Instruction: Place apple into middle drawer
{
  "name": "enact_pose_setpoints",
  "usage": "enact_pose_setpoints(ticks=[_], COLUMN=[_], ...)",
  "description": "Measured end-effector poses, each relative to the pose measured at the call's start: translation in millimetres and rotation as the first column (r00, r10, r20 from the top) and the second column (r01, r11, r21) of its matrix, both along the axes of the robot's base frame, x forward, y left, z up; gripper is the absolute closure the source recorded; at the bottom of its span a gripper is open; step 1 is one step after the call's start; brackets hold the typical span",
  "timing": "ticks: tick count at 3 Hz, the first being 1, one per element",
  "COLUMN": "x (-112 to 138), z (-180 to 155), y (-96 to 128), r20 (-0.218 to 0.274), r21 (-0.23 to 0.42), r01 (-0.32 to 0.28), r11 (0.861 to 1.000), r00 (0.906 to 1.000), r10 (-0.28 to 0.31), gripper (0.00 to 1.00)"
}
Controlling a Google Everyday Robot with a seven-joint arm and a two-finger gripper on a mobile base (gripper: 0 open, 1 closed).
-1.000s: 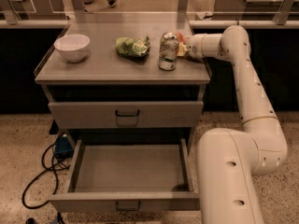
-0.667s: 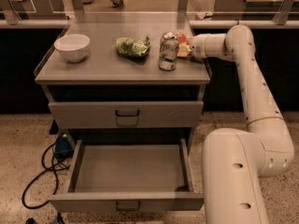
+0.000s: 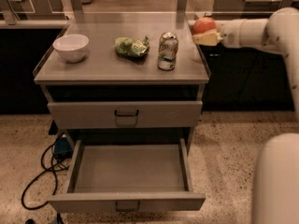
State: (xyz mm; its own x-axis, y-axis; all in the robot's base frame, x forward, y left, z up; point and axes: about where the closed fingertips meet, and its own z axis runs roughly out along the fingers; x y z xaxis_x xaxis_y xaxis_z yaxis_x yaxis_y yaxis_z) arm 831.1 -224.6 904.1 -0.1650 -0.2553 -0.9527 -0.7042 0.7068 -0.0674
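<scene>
— What's different?
— The gripper [image 3: 206, 32] has lifted the apple [image 3: 204, 25] away from the can [image 3: 167, 50]. It now hangs over the counter's [image 3: 93, 66] right edge, near the back corner, with the jaws clamped on it.
— Meaning?
— Pickup looks done. The middle drawer [image 3: 131, 169] is open below the front edge, still empty.

On the worktop [image 3: 103, 68], left to right, you find the bowl [image 3: 71, 46] near the left edge, the snack bag [image 3: 132, 46] at centre, and the can [image 3: 167, 51] beside it. The gripper [image 3: 205, 34] grips the apple [image 3: 203, 25] at the right edge (near the rear corner). The middle drawer [image 3: 131, 171] stands open below the front edge.
</scene>
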Motion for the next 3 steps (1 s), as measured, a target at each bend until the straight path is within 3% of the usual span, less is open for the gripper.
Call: enact_pose_setpoints(ticks=[1, 2, 3], x=[-64.5, -142.6, -153.8], z=[79.1, 113.5, 91.4], y=[-62.5, -86.3, -78.4], r20=[0.079, 0.047, 0.002], r21=[-0.010, -0.050, -0.074], r01=[0.122, 0.172, 0.158], r11=[0.992, 0.984, 0.985], r00=[0.9894, 0.9844, 0.9874], r10=[-0.121, -0.170, -0.158], gripper=[1.00, 1.00, 1.00])
